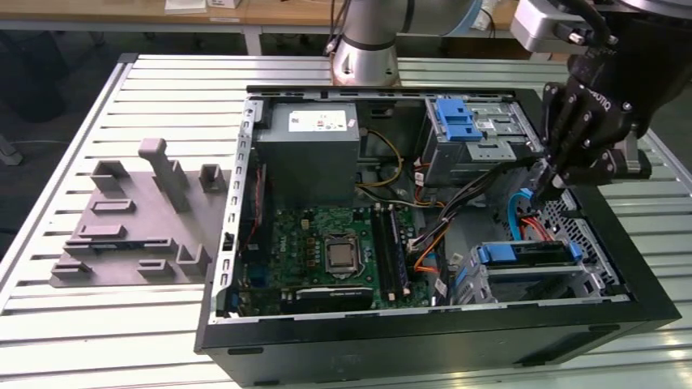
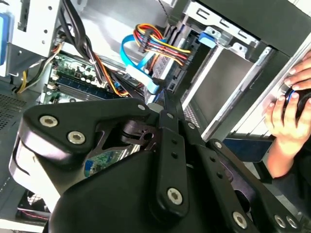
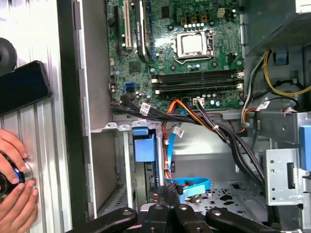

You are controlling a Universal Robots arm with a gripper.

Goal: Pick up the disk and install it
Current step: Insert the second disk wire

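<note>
My tool, fingers pressed together and holding nothing, hangs inside the open computer case just above the disk seated in its lower bay, so I should press squarely, avoiding the blue cable.

Motherboard inside computer case

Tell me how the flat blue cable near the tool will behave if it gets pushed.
The flat blue cable is thin and hangs in a loose loop, so it would probably bend aside rather than resist. It seems light. One end looks plugged in, so it may spring back instead of moving away.
</note>
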